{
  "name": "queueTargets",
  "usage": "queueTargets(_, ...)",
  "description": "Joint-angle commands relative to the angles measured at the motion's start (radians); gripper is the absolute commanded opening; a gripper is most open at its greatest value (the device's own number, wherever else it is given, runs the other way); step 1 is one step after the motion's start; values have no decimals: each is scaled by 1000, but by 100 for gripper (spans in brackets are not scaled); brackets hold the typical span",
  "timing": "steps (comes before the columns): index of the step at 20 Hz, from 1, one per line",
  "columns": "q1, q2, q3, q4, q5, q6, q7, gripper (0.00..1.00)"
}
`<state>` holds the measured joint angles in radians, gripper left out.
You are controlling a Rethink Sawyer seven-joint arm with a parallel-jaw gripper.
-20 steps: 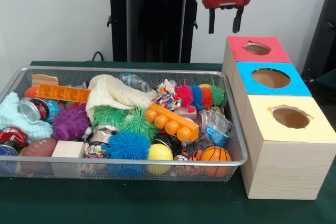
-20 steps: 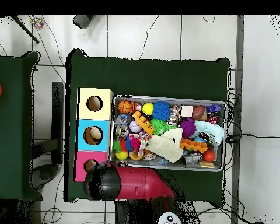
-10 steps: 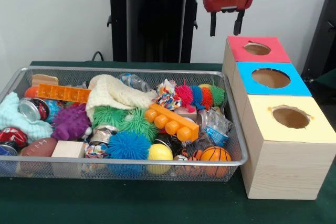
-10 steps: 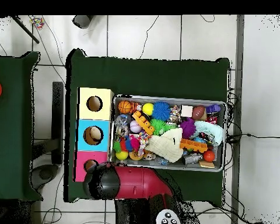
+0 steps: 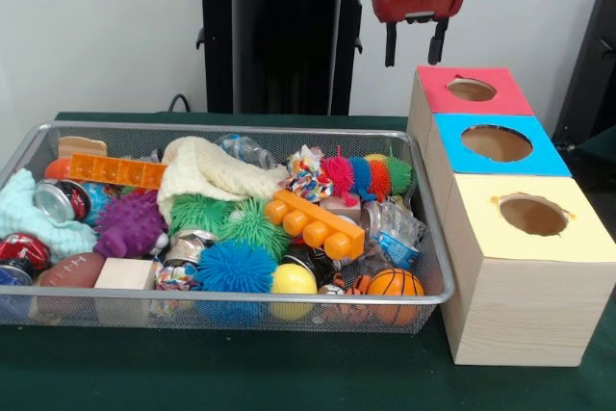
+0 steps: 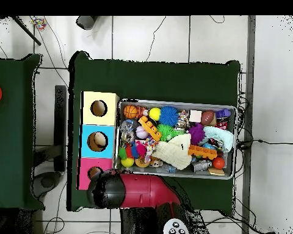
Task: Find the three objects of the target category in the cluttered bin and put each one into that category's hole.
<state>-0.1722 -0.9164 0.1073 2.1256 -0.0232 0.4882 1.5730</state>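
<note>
The red and black pincer (image 5: pixel 415 43), fingers spread and empty, hangs still at upper centre, beside the red-topped wooden box's hole (image 5: pixel 472 89). A drop seems finished; remaining targets lie unidentified in the wire mesh bin (image 5: pixel 435 267) at left.

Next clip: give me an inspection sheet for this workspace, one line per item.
Surface: table with green cloth, carrying the bin and the boxes.
Job's things: wire mesh bin full of toys; wooden boxes beside it with red lid, blue lid and yellow lid, each with a round hole.
Clutter: orange building block, blue spiky ball, mini basketball, purple spiky toy, cream knit cloth, crushed can, wooden block.
Grippers: gripper open, empty, raised beside the red lid.
Cables: several on the tiled floor.
Surroundings: a second green table.
</note>
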Motion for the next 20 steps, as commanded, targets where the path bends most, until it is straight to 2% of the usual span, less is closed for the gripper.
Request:
queueTargets(1, -37, 38, 83, -91, 26, -2, 88, 100)
queueTargets(5, -13, 100, 45, -185, -17, 46, 80, 100)
queueTargets(8, -22, 76, 42, -255, -20, 107, 60, 100)
queueTargets(11, -8, 53, 15, -325, -58, 189, 35, 100)
queueTargets(16, -26, 30, 25, -360, -80, 253, -1, 100)
queueTargets(20, -89, 38, 77, -369, -67, 253, -61, 100)
